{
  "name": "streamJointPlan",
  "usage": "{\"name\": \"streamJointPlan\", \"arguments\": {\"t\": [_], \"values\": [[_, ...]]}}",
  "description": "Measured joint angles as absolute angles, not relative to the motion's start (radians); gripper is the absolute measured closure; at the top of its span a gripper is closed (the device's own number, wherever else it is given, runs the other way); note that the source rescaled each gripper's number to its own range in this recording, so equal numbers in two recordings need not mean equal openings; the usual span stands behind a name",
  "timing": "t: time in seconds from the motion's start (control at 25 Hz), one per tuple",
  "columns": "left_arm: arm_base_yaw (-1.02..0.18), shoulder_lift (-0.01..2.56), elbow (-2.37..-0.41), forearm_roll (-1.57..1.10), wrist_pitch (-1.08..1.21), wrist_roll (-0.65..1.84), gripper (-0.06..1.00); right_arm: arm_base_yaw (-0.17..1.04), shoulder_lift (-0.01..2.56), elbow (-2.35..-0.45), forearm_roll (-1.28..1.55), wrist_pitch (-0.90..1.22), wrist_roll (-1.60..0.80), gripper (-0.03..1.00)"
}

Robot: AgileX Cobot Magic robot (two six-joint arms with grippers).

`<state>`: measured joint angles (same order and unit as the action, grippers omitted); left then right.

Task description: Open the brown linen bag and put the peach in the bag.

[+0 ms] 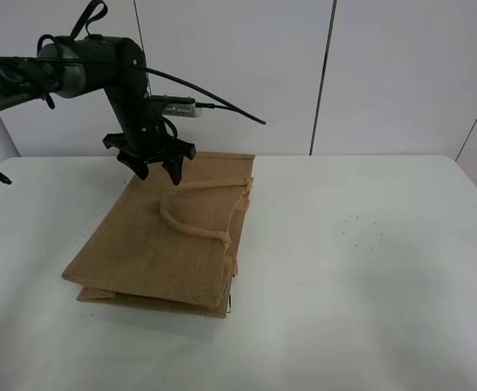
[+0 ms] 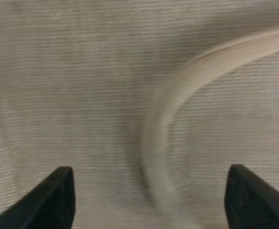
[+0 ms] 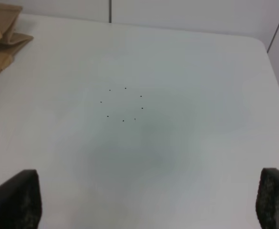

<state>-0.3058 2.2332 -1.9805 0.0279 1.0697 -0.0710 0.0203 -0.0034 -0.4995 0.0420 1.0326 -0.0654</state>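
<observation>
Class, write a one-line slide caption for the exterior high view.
Left gripper, open, hovers over the flat brown linen bag near its handle on the white table.

1. The brown linen bag (image 1: pixel 161 244) lies flat on the table (image 1: pixel 368 277), left of its middle.
2. A handle (image 1: pixel 191 213) lies looped on top of the bag.
3. My left gripper (image 1: pixel 158 169) hangs over the bag's far end, well above the fabric.
4. My right gripper (image 3: pixel 144 200) is over bare table, right of the bag.
</observation>
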Motion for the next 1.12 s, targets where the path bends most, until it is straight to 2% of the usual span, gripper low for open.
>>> {"name": "streamJointPlan", "arguments": {"t": [0.48,0.84,1.12], "values": [[-0.055,2.225,-1.973,0.05,1.133,-0.03,-0.06,0.02,-0.005,-0.5,0.042,1.033,-0.065,-0.03],[-0.047,1.955,-1.763,0.048,1.164,-0.039,-0.06,0.02,-0.005,-0.5,0.042,1.033,-0.065,-0.03],[-0.048,1.632,-1.459,0.044,1.165,-0.046,-0.06,0.02,-0.005,-0.5,0.042,1.033,-0.065,-0.03]]}}
